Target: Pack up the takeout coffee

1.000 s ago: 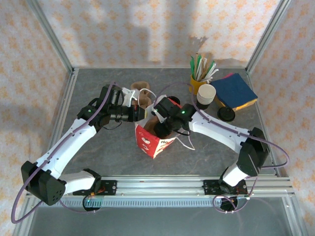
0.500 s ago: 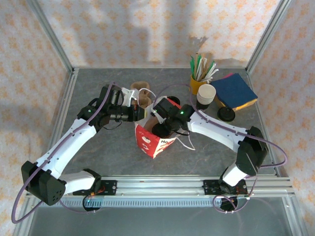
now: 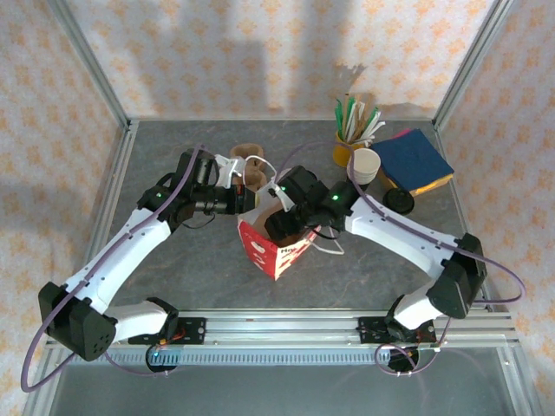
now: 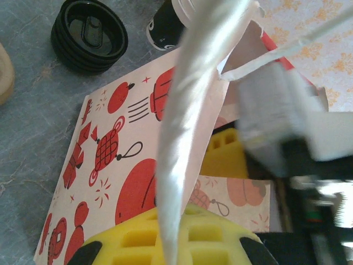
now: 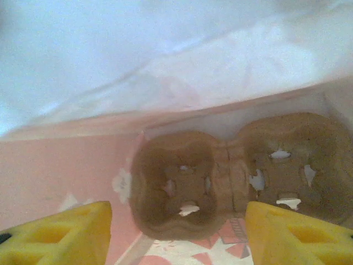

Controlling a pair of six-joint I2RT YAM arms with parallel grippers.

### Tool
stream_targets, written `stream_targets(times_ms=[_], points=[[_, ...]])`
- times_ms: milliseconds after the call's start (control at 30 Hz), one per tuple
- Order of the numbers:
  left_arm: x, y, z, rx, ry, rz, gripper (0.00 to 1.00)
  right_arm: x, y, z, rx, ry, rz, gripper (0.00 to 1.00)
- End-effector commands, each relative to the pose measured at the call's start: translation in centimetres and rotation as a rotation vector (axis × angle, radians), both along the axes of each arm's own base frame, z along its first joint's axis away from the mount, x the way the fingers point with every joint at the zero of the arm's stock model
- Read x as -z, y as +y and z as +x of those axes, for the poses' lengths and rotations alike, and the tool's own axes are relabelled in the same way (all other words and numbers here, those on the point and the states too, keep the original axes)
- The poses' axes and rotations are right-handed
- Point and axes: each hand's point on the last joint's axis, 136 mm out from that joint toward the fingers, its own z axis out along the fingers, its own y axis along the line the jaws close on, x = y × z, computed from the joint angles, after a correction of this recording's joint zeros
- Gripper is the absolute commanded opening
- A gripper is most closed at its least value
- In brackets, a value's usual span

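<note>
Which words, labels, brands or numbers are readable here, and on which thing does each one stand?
On the paper bag: white lettering in its red print, too small to read.
On the dark cup: small pale marks, too blurred to read.
No other text is visible.

The left gripper (image 4: 176,221) pinches the white upper edge of a red-printed paper bag (image 4: 116,154). Beyond, on the grey table (image 4: 33,110), sit black lids (image 4: 89,36) and seemingly a dark cup (image 4: 164,26).

i see the pulp carrier (image 5: 182,190) down inside the paper bag (image 3: 260,251); far right of the bag, yellow stick cup (image 3: 345,150) and blue napkins (image 3: 414,159).
</note>
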Motion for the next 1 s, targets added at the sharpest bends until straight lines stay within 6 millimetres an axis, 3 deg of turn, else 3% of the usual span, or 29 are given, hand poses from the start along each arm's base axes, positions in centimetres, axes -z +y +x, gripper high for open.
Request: stream_targets(times_ms=[0,167,400,500,567,600,667,733,833,967], points=[[-0.3,0.2,0.7,-0.018,-0.031,0.015,0.0,-4.0,0.7,-0.4,0.003,-0.041,0.131,0.66],[-0.1,0.3,0.6,-0.027,-0.021,0.02,0.0,-6.7,0.8,-0.4,0.031,-0.078,0.226,0.66],[-0.2,0.4,0.7,-0.047,-0.011,0.01,0.0,-12.9,-0.7,0.1,0.168,-0.163,0.394,0.66],[-0.3,0.5,1.0,-0.051,-0.025,0.017,0.21,-14.5,-2.6,0.4,0.253,-0.213,0.412,0.67],[-0.4,0.5,1.2,-0.054,-0.027,0.028,0.28,-14.4,-4.4,1.4,0.38,-0.227,0.381,0.69],[-0.6,0.5,1.3,-0.052,-0.031,0.029,0.32,-15.6,-5.8,1.2,0.437,-0.241,0.399,0.69],[-1.1,0.5,1.4,-0.051,-0.042,0.032,0.39,-16.0,-7.8,1.4,0.56,-0.236,0.397,0.7],[-2.1,0.6,1.5,-0.053,-0.074,0.032,0.51,-15.9,-9.8,1.5,0.695,-0.213,0.403,0.7],[-3.8,1.1,1.8,-0.072,-0.141,0.037,0.68,-15.1,-11.0,1.1,0.815,-0.146,0.432,0.7],[-6.4,1.7,1.9,-0.085,-0.24,0.032,0.79,-14.3,-11.6,0.7,0.885,-0.085,0.455,0.71]])
